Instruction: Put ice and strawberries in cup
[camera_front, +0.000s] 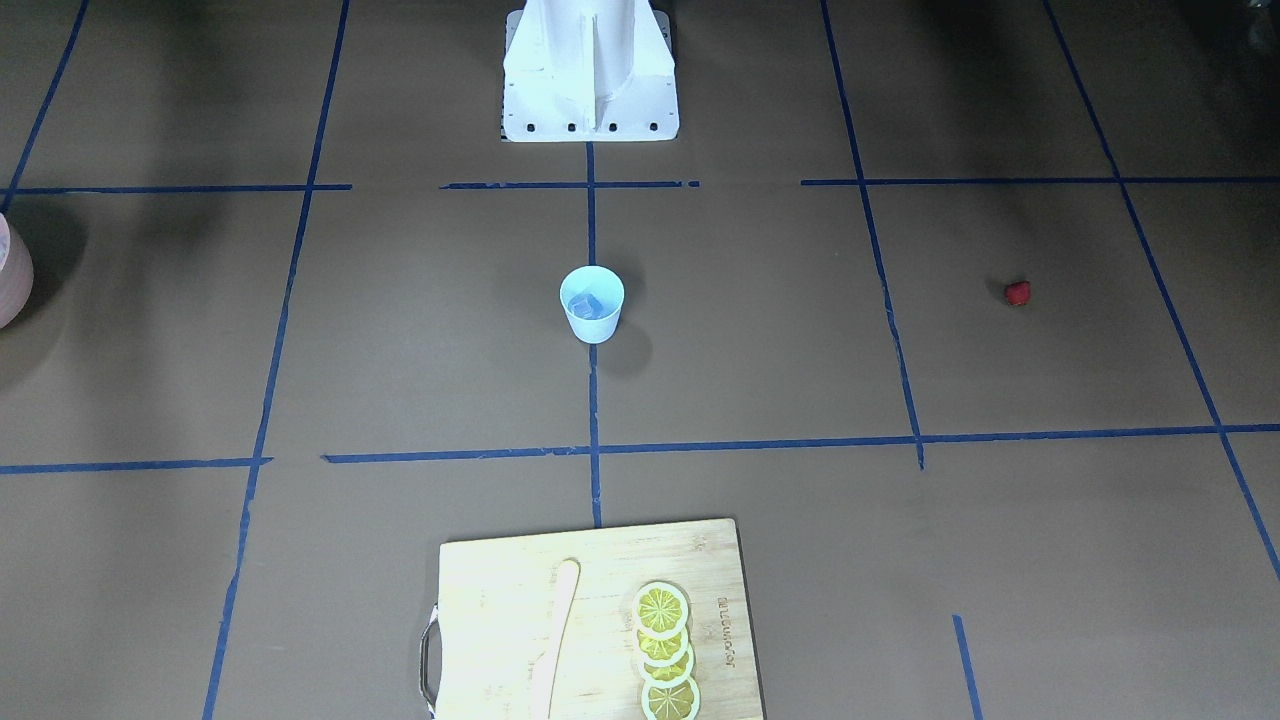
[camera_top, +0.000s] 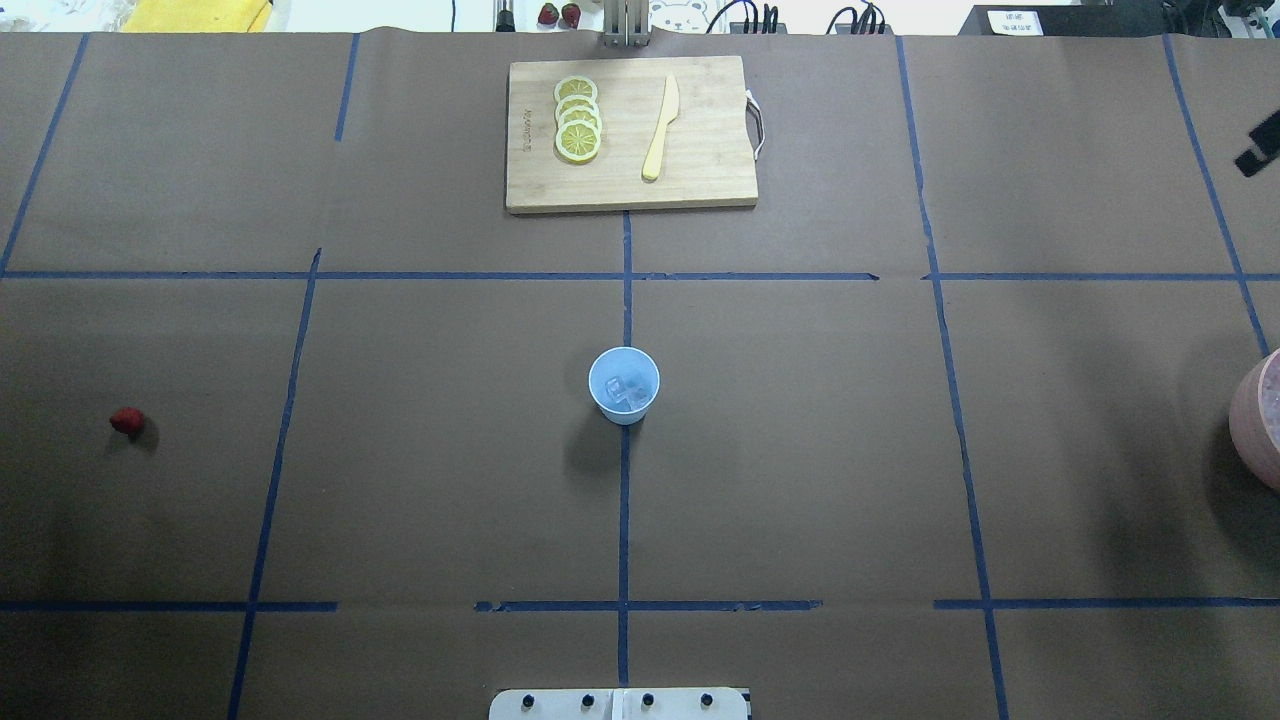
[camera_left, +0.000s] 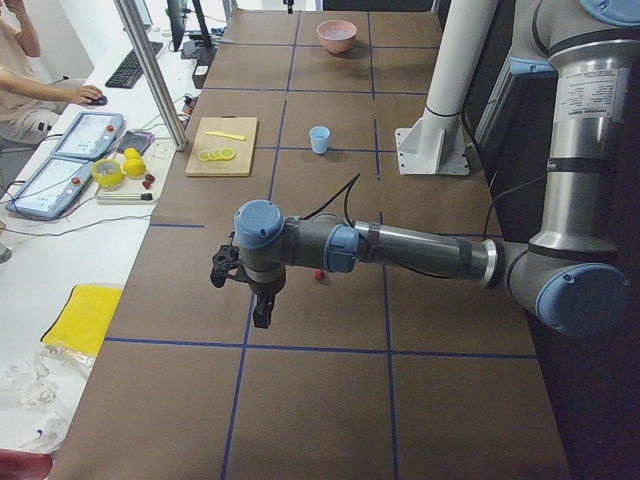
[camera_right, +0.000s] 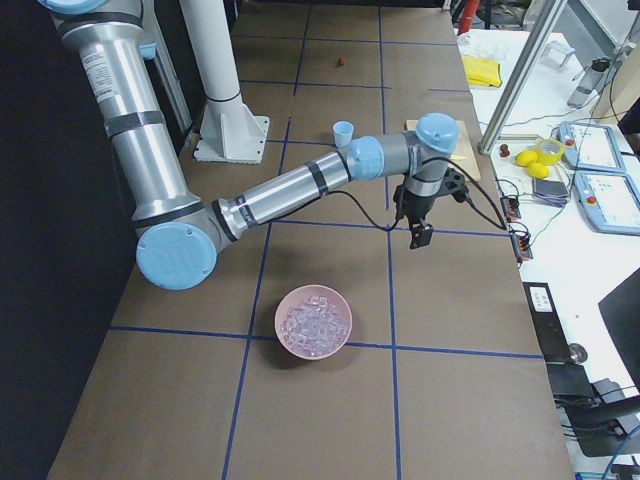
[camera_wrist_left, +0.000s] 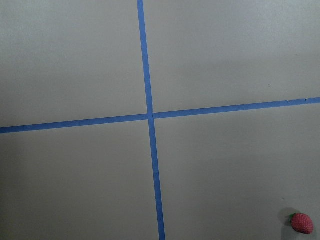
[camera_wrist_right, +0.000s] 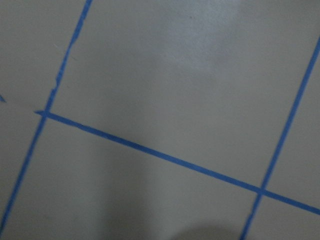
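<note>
The light-blue cup stands upright at the table's middle, with ice cubes inside; it also shows in the front view. One small red strawberry lies alone on the table's left side and shows at the lower right corner of the left wrist view. My left gripper hangs above the table near the strawberry, not touching it. My right gripper hangs above the table beyond the ice bowl. I cannot tell whether either gripper is open or shut.
A pink bowl full of ice cubes sits at the table's right end. A wooden cutting board with lemon slices and a pale knife lies at the far edge. Blue tape lines cross the brown table.
</note>
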